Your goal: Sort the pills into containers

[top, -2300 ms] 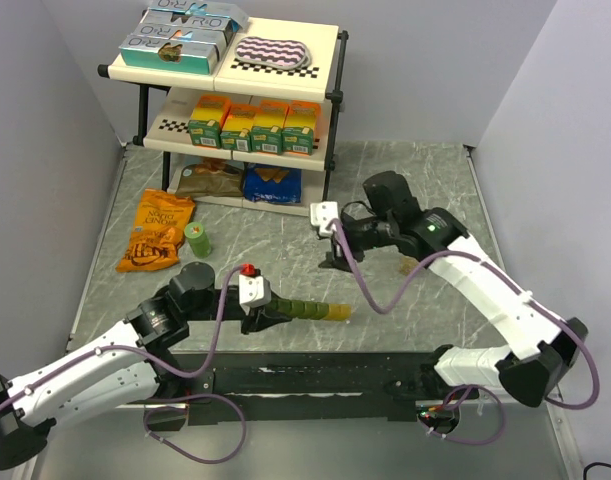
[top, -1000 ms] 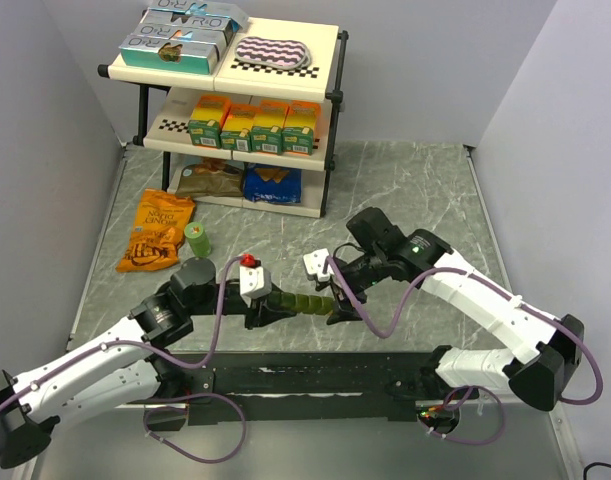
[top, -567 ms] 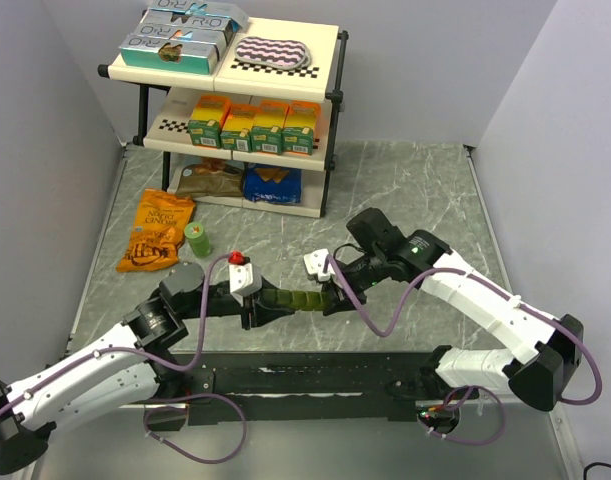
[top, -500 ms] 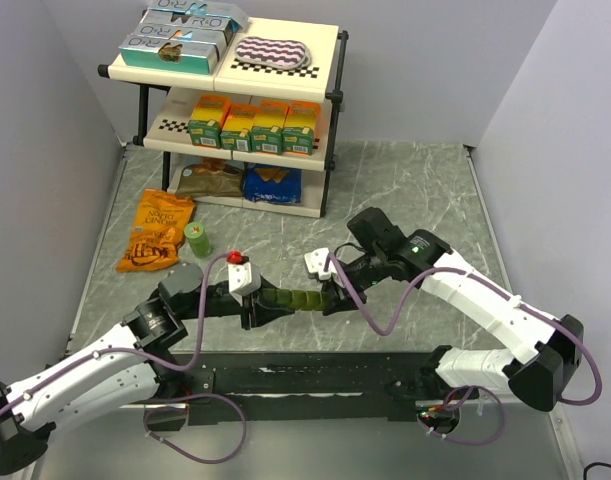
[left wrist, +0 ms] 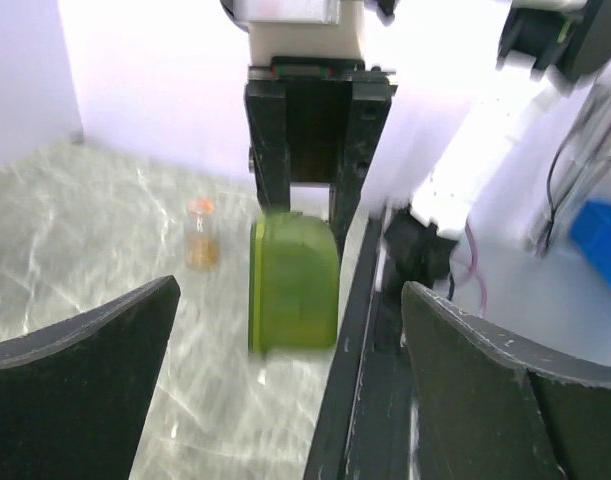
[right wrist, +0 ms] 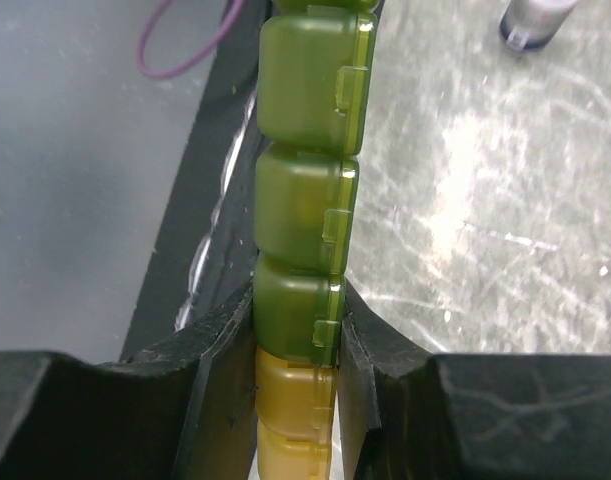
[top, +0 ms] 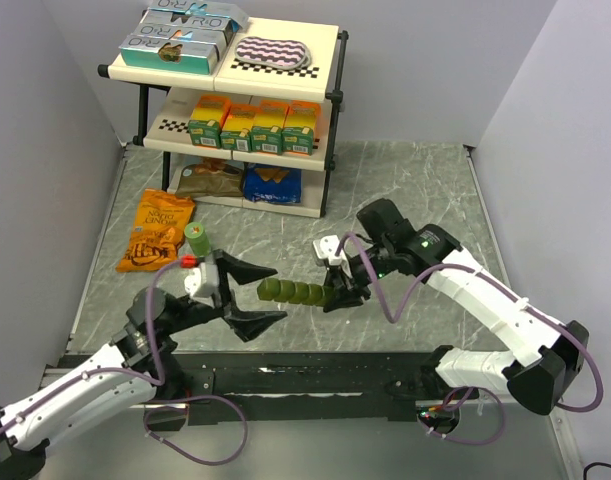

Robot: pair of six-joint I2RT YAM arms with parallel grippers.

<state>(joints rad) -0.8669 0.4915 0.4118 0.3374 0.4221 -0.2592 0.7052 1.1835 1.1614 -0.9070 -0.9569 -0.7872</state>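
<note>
Letting go, the left hand (top: 276, 294) has sprung wide and risen. The containers (top: 300, 294) now hang from the right hand (top: 335, 292) alone, pinched at the yellow end, near the surface's (top: 405, 180) front edge. Handover looks done; pill-filling remains.

Grey marbled table (top: 425, 190), cream shelf (top: 320, 50), pale walls (top: 435, 70)

The containers (top: 297, 293), a translucent green-to-yellow strip, lids shut, lie level, yellow end between the right fingers (right wrist: 220, 345).
</note>
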